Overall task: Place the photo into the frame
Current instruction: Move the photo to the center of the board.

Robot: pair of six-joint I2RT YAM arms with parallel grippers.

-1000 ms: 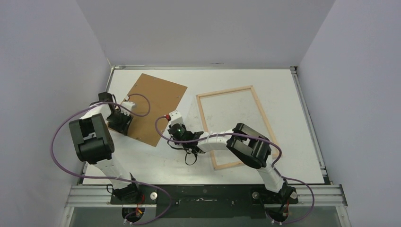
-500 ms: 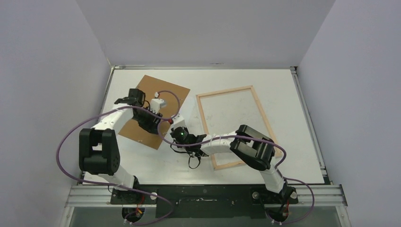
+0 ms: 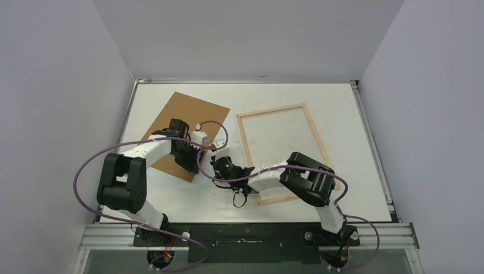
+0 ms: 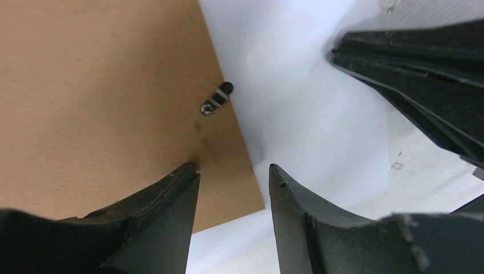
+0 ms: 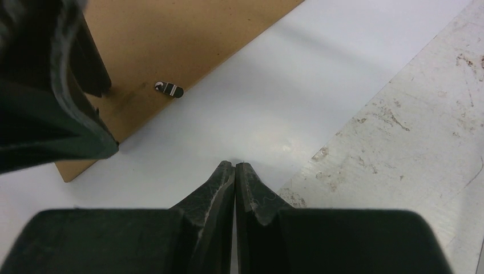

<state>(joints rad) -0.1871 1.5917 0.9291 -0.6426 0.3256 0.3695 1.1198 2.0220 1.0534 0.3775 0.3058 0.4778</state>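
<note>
Photo (image 5: pixel 274 97) white side up, flat on the table (image 5: pixel 416 108). Tucked partly under the brown backing board (image 5: pixel 171 34), poking out past its long edge. Right below both sets of jaws.

Left gripper (image 4: pixel 233 171) low over the board's corner. Jaws released, with a wide gap. 1 finger (image 4: pixel 165 211) over the brown board, the other over the white paper, the board's edge and corner in the gap between them. Holding nothing. Small black turn clip (image 4: pixel 217 98) on the board just ahead of these jaws, right at the board's edge.

Right gripper (image 5: pixel 235 166) close beside the left one, facing it. Jaws clenched tight, 2 fingertips (image 5: pixel 222 177) pressed together, no gap. Tips down at the white paper, near its edge; touching it or just above, cannot tell. Nothing seen pinched between them. Scuffed table off to the right of these jaws, brown board ahead and to the left.

Frame (image 3: pixel 271 109) of pale wood flat on the table, off to the right of both sets of jaws. Right arm crossing over its near left corner. Table showing through its middle.
</note>
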